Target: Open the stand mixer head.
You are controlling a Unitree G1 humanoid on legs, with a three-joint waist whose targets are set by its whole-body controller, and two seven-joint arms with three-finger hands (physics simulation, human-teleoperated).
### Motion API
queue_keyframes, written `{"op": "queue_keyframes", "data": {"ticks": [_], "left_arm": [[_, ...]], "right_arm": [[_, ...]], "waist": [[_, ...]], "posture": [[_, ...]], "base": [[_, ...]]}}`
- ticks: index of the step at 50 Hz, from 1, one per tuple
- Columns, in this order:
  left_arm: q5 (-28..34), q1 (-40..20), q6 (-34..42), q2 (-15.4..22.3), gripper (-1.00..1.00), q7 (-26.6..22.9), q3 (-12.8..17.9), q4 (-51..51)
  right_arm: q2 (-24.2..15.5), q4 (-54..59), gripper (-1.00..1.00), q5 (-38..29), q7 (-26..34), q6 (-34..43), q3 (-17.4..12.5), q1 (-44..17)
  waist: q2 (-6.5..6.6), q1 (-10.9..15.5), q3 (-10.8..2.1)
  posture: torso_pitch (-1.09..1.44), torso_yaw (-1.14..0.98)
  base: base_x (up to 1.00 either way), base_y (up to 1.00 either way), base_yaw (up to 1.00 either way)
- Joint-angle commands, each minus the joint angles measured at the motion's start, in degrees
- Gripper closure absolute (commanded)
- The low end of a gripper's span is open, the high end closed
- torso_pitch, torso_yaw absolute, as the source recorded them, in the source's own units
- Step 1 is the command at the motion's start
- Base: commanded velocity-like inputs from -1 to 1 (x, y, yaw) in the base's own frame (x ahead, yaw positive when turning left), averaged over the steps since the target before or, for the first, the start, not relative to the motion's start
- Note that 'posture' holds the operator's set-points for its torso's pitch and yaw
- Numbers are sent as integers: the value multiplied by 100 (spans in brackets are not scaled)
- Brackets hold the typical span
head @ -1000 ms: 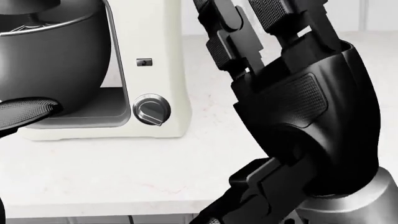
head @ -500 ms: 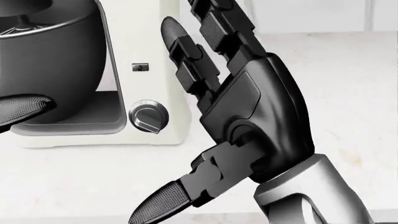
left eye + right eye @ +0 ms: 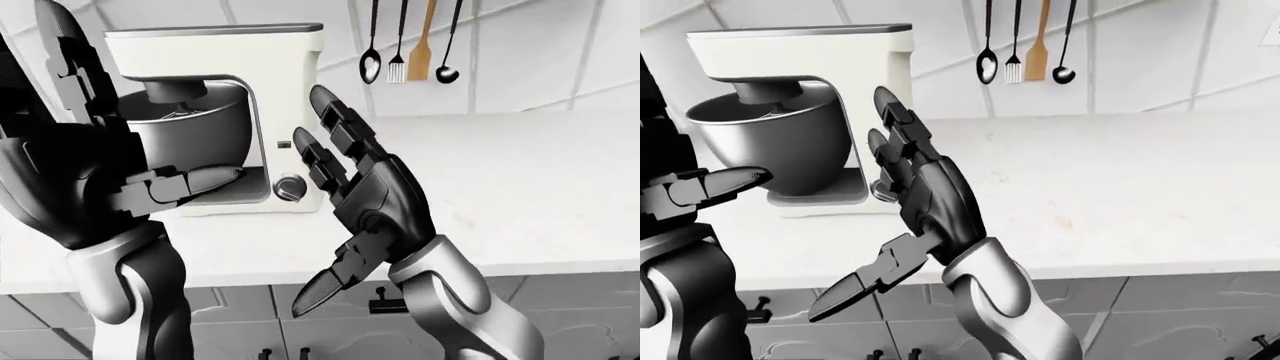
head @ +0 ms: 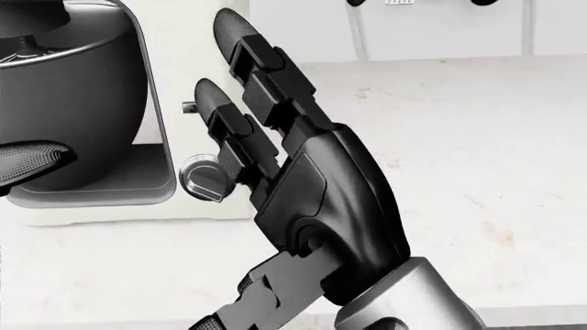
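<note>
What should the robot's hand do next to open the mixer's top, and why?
Probably lift the right hand higher and toward the view's left, up to the stand mixer head. Its fingers are open and hold nothing, and they stand beside the mixer's column, well below the head. The head is still down over the bowl, so the hand likely has to get under or onto it first.
</note>
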Motion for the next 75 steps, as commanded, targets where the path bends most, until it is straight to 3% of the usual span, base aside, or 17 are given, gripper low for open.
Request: {"op": "queue_keyframes", "data": {"ticks": [1,6,18,29,51,75], "left_arm": [[7,-124,-70,38,-100,-22,17,-87],[6,-113,-76,39,-100,-23,21,-87],[-9,-86,-130,64,-100,-36,62,-29],[-7,-135,-82,82,-100,-15,62,-50],[15,-143,-90,73,-100,-17,46,-40],[-16,-126,-71,91,-100,5,87,-71]], "right_arm": [[55,-54,-100,-54,67,-186,-4,-157],[162,131,-100,-149,117,-223,-4,-346],[172,302,-100,-550,457,-547,317,143],[175,526,-100,-743,651,-757,367,298],[206,1100,-100,-804,842,-1041,41,-81],[258,1378,-100,-940,934,-1257,105,-83]], "waist": [[21,-1,-27],[41,-9,-26],[52,6,-32],[57,14,-46],[64,13,-59],[66,7,-57]], "posture": [[-25,0],[-25,0],[-25,0],[-25,0],[-25,0],[-25,0]], "base": [[0,0,0],[0,0,0],[0,0,0],[0,0,0],[0,0,0],[0,0,0]]}}
